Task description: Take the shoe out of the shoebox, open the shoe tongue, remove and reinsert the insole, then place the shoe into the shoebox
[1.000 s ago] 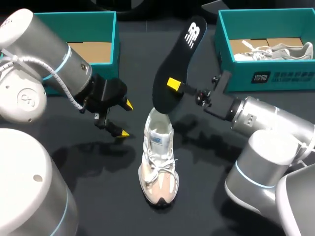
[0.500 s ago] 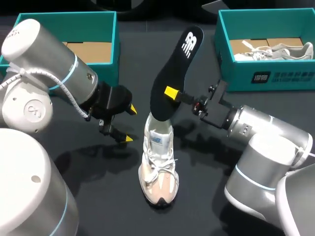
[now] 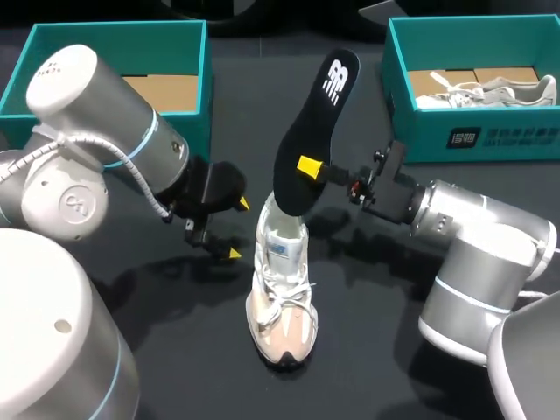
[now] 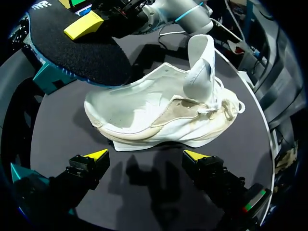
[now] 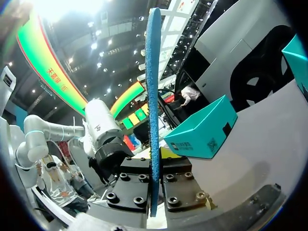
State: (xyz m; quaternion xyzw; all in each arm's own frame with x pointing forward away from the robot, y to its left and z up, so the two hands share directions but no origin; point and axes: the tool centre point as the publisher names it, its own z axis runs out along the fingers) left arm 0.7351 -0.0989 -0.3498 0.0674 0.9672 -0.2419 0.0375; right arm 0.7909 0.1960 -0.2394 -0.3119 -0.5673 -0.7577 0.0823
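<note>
**Head view.** The shoe (image 3: pixel 282 280) stood on its sole on the table (image 3: pixel 192 350), toe toward the camera. The black insole (image 3: pixel 313 122) rose steeply from the shoe, its lower end at the heel opening. My right arm (image 3: pixel 472 227) came in from the shoe's right, and the right jaws gripped the insole near mid-length. My left arm (image 3: pixel 114 149) sat to the shoe's left. The left jaws stood open just beside the heel, touching nothing. Beyond the shoe, the left shoebox (image 3: pixel 114 31) lay off to its left and the right shoebox (image 3: pixel 472 140) off to its right. The right shoebox held a second shoe (image 3: pixel 490 90).

**Left wrist view.** The shoe lay side-on just ahead of the left jaws, whose yellow fingertips (image 4: pixel 96 155) stood wide apart with nothing between them. The tongue (image 4: pixel 202 62) stood pulled up from the laces. The insole hung over the shoe's heel opening.

**Right wrist view.** The insole showed edge-on, clamped from both sides by the right jaws.
</note>
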